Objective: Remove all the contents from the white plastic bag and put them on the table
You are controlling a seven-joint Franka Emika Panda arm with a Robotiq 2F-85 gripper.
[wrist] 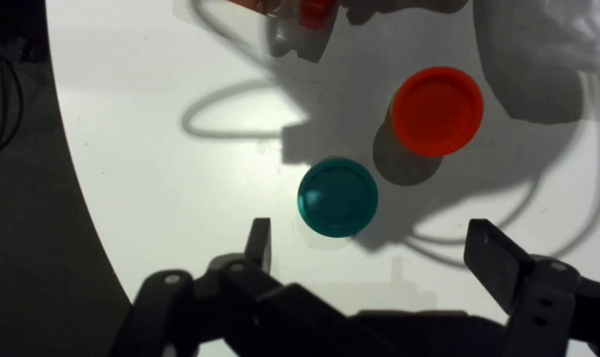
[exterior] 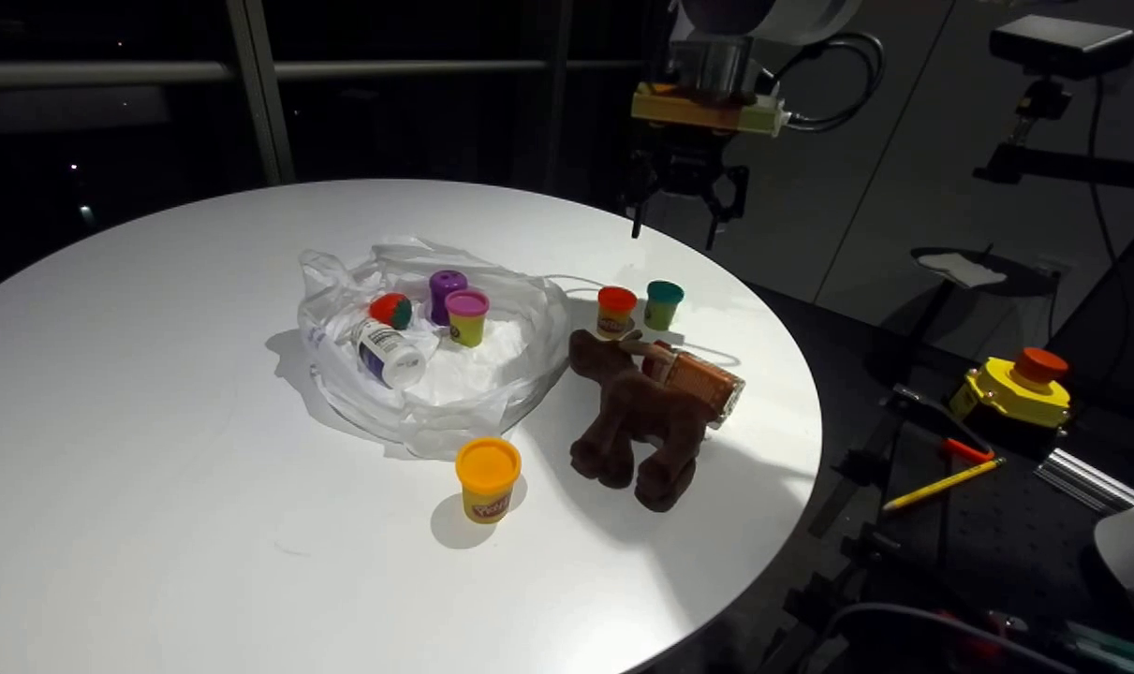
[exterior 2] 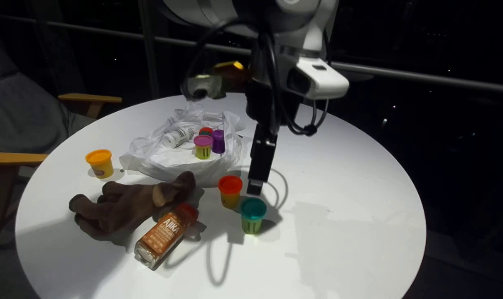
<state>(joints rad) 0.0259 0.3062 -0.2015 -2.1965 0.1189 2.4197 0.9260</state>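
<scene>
The white plastic bag (exterior: 529, 374) lies open and spread on the round white table (exterior: 201, 524). On it are a white bottle (exterior: 390, 354) on its side, a red and green strawberry-like object (exterior: 390, 310), a purple container (exterior: 447, 298) and a pink-lidded tub (exterior: 466, 318). These also show in an exterior view, with the pink-lidded tub (exterior 2: 202, 147) in front. My gripper (exterior: 674, 232) is open and empty, in the air above the table. In the wrist view my gripper's (wrist: 369, 228) fingers are wide apart, with the teal-lidded tub (wrist: 337, 197) below and just beyond them.
A red-lidded tub (exterior 2: 230, 191) stands beside the teal-lidded tub. A brown plush animal (exterior 2: 131, 203) and an orange-labelled jar (exterior 2: 164, 234) lie near the bag. An orange-lidded tub (exterior: 488, 479) stands by the bag's edge. The table edge (wrist: 77, 163) shows in the wrist view.
</scene>
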